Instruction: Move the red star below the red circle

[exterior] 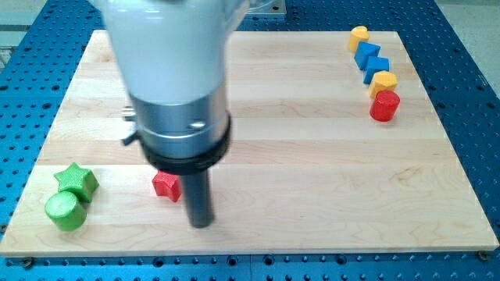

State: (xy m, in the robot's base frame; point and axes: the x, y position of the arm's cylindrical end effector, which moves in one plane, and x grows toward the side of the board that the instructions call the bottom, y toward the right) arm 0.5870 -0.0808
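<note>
The red star (165, 186) lies on the wooden board (312, 156) at the lower left, partly hidden by the arm. The red circle (384, 105) stands at the upper right, at the bottom of a column of blocks. My tip (202, 223) rests on the board just right of and slightly below the red star, close to it or touching it. The arm's large body hides the board above the star.
Above the red circle run a yellow block (383, 80), two blue blocks (376, 65) (366, 53) and a yellow heart (358, 35). A green star (76, 180) and a green circle (64, 210) sit at the lower left corner.
</note>
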